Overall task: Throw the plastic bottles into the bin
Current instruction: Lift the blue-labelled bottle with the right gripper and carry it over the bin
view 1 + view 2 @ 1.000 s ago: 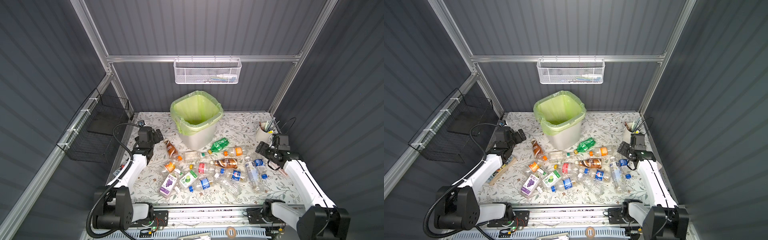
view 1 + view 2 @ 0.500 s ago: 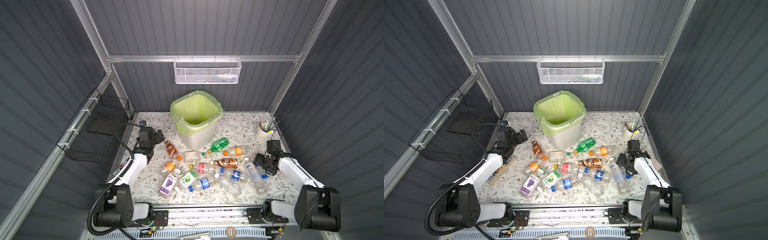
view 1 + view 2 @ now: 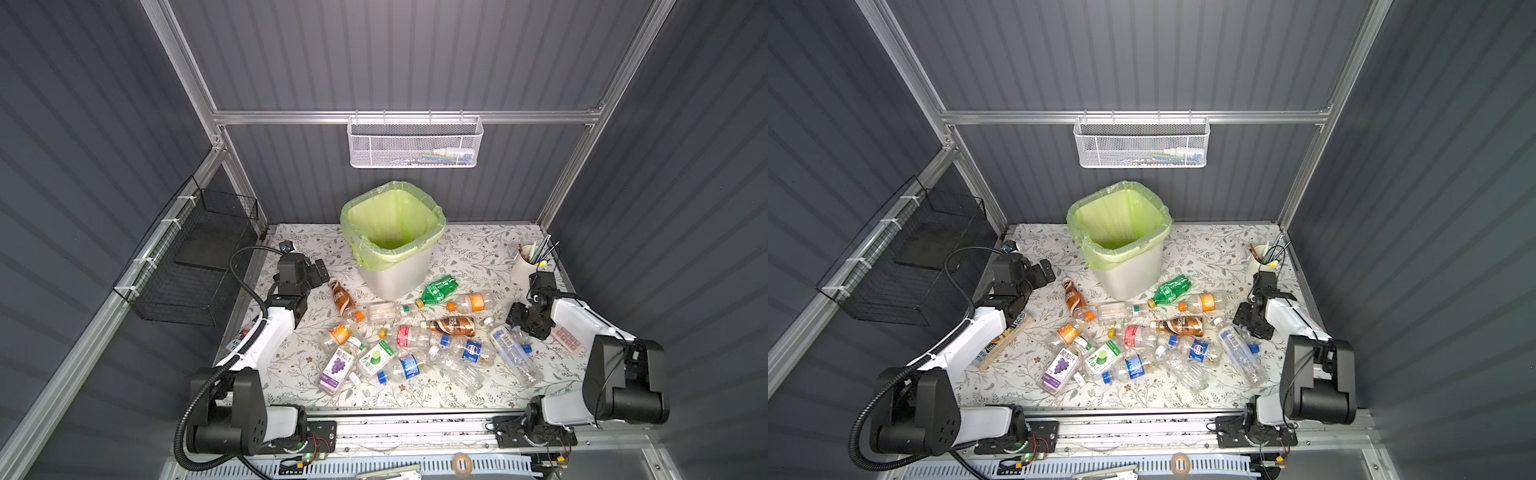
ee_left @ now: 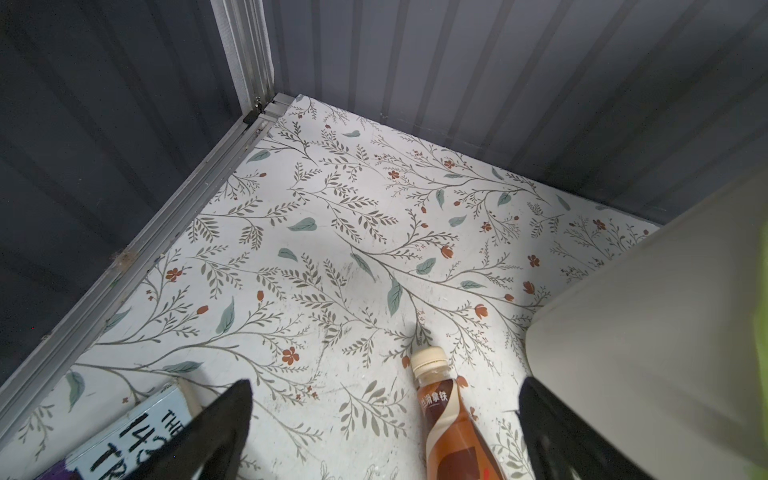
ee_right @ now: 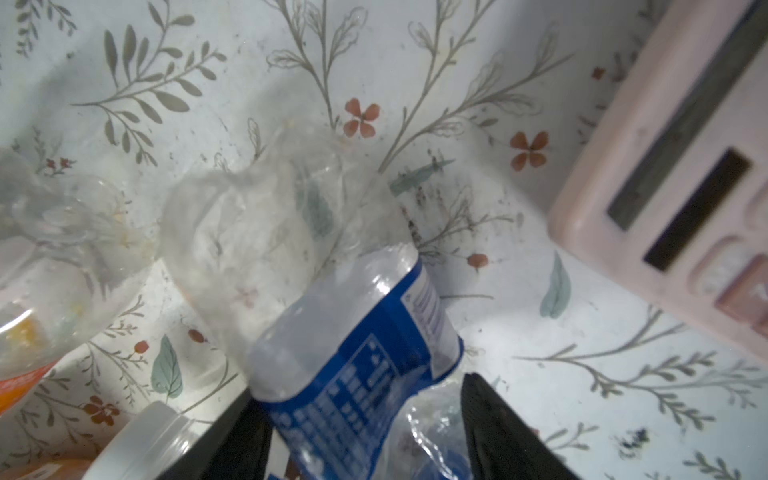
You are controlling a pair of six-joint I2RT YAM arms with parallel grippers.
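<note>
Several plastic bottles lie scattered on the floral table in front of the bin, a pale grey basket with a green bag. My right gripper is down at the right of the pile. Its fingers press both sides of a crumpled clear bottle with a blue label, which still lies on the table. My left gripper hangs open and empty by a brown bottle, left of the bin wall.
A pink calculator lies right beside the right gripper. A cup of pens stands behind it. A printed card lies under the left arm. On the walls hang a white mesh basket and a black wire basket.
The right arm dropped and swung in toward the pile, and its jaws narrowed round the blue-labelled bottle. The left arm barely moved and stayed open.
</note>
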